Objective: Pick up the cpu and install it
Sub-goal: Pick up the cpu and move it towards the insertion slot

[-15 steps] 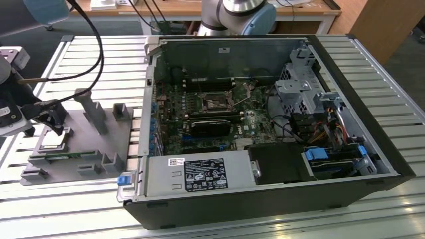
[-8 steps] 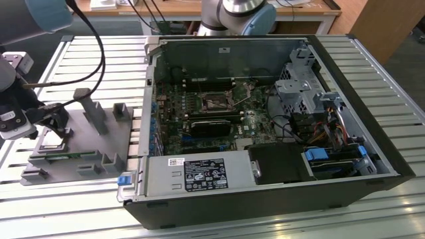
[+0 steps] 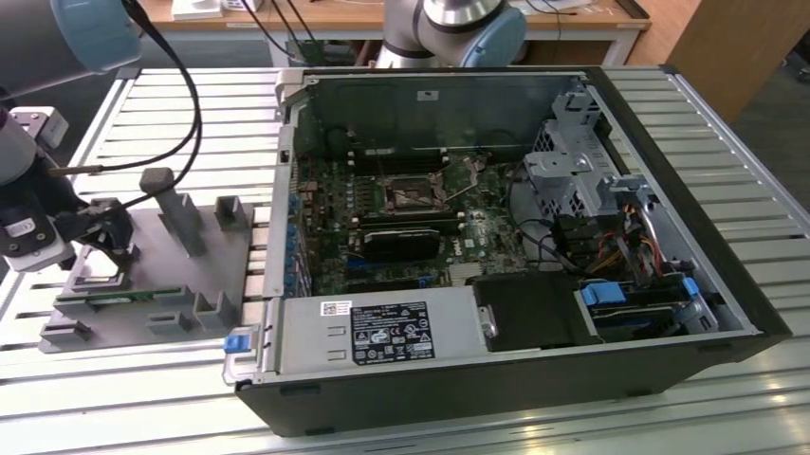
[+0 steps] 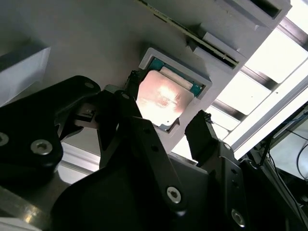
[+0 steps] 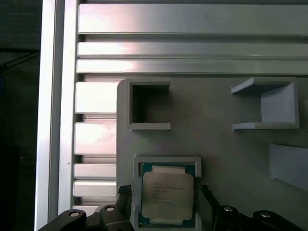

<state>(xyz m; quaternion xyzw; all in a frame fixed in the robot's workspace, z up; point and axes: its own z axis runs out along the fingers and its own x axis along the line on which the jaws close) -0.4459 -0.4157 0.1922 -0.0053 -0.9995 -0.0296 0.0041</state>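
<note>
silvery metal tops the cpu [image 5: 167, 197], which lies flat in the grey fixture tray [image 5: 216, 139]; we judge it light, stiff and fragile, best pinched by opposite edges. our gripper [image 5: 165, 191] flanks it, jaws apart.

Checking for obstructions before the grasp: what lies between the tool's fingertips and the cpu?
Just the tray pocket's pale raised rim, seen in the first wrist view; the open tool straddles the cpu.

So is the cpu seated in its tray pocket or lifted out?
Seated: the cpu lies flat inside the framed pocket of the grey fixture tray, with the open gripper straddling it.
</note>
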